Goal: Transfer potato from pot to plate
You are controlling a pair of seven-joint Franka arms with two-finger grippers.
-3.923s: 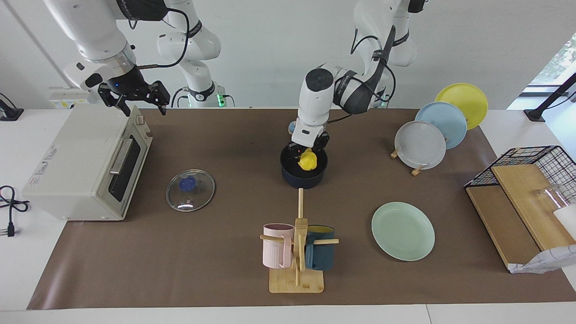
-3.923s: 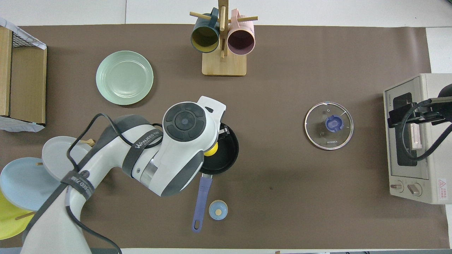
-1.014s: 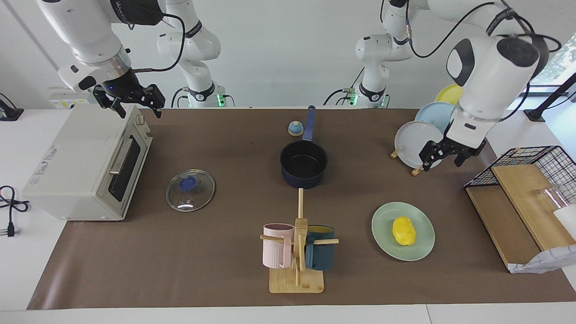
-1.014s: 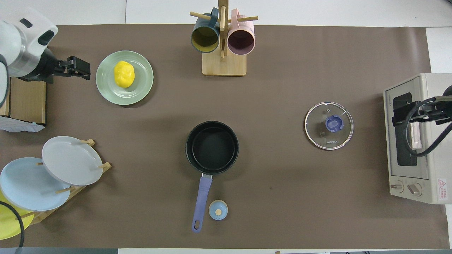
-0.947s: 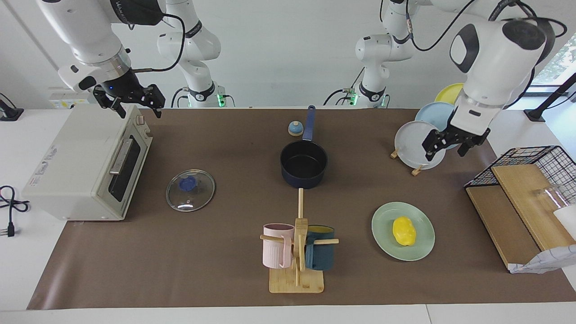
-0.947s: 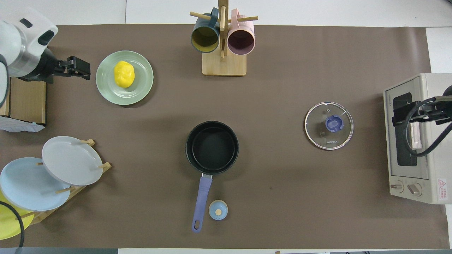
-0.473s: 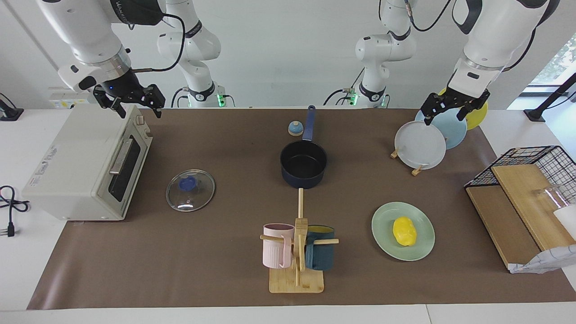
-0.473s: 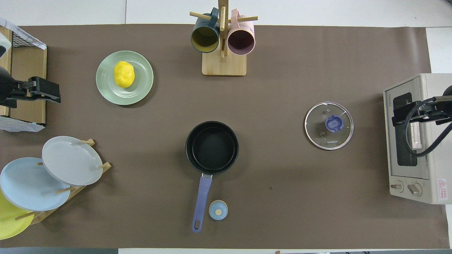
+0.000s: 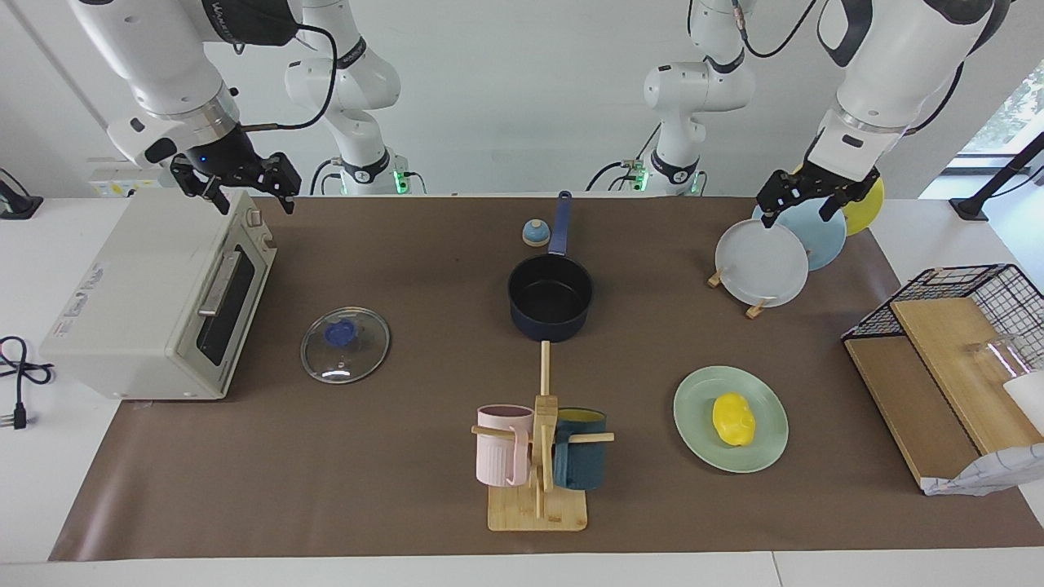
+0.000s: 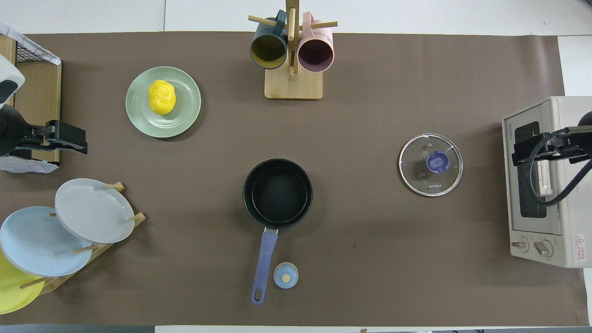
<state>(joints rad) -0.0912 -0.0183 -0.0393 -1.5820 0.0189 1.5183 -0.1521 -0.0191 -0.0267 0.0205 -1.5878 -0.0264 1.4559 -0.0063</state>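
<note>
Brown paper covers the counter (image 9: 391, 489). The toaster oven (image 9: 155, 297) stands at the right arm's end, with the right gripper (image 9: 238, 186) held up over its top edge, jaws spread and empty; this arm waits. At the left arm's end a rack holds three plates (image 9: 763, 261), and the left gripper (image 9: 803, 198) hangs in the air over them, jaws spread, holding nothing. The mug stand (image 9: 538, 465) is at the counter's edge farthest from the robots. The green plate (image 9: 697, 440) lies beside it, toward the left arm's end. The pot (image 9: 550, 302) sits mid-counter, empty, its handle pointing toward the robots. The glass lid (image 9: 344, 344) lies flat between pot and oven. The potato (image 9: 732, 419) rests on the green plate, near its middle.
</note>
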